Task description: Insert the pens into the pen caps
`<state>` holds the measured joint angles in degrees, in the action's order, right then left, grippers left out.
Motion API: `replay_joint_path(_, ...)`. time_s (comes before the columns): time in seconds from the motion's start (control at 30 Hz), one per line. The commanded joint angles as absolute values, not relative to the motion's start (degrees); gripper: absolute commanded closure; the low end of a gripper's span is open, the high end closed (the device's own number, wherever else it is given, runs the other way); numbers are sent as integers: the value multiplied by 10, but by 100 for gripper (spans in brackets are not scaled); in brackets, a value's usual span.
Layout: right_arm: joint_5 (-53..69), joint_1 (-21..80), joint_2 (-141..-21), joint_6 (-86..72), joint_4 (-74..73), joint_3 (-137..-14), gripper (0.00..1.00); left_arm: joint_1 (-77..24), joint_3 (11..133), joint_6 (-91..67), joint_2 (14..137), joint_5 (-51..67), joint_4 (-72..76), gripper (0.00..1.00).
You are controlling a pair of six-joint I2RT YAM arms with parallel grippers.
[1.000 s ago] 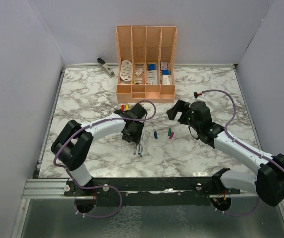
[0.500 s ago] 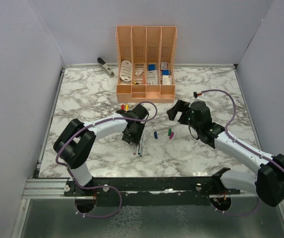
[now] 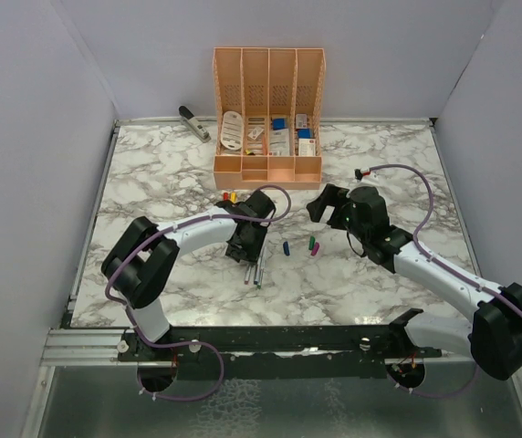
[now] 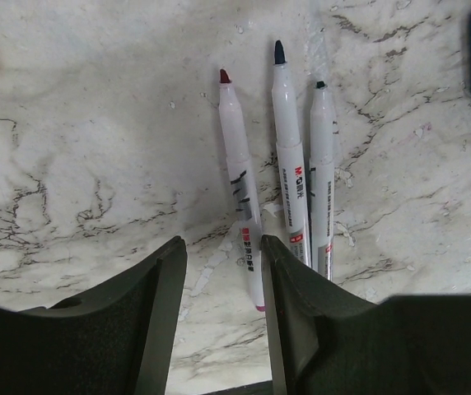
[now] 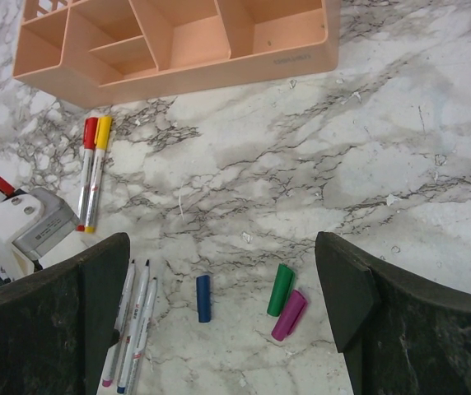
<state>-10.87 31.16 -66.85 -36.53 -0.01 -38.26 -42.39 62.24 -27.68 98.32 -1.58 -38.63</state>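
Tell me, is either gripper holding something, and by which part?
Nothing is held. The left gripper straddles the rear end of the red-tipped pen lying on the table, jaws apart; the right gripper is open, empty.

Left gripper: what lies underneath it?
Three uncapped pens lie side by side on the table; one reaches between the left gripper fingers. The others' rear ends are hidden behind a finger.

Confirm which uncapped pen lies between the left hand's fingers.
The reddish-tipped pen, leftmost in the left wrist view; the blue-tipped pen and dark-tipped pen lie to its right.
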Motion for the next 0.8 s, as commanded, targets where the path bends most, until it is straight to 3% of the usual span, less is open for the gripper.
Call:
replay_joint_path(0.0,-113,312,-669,-359,-4,-393,7,-427,631,-274,992,-27,-395,56)
replay_joint_path(0.37,-118,311,-671,-365,-1,-394,7,-427,628,-255,1021,-54,-432,69)
replay_joint_path(0.77,-110,312,-678,-373,2,-390,7,-427,657,-212,1073,-86,-464,66)
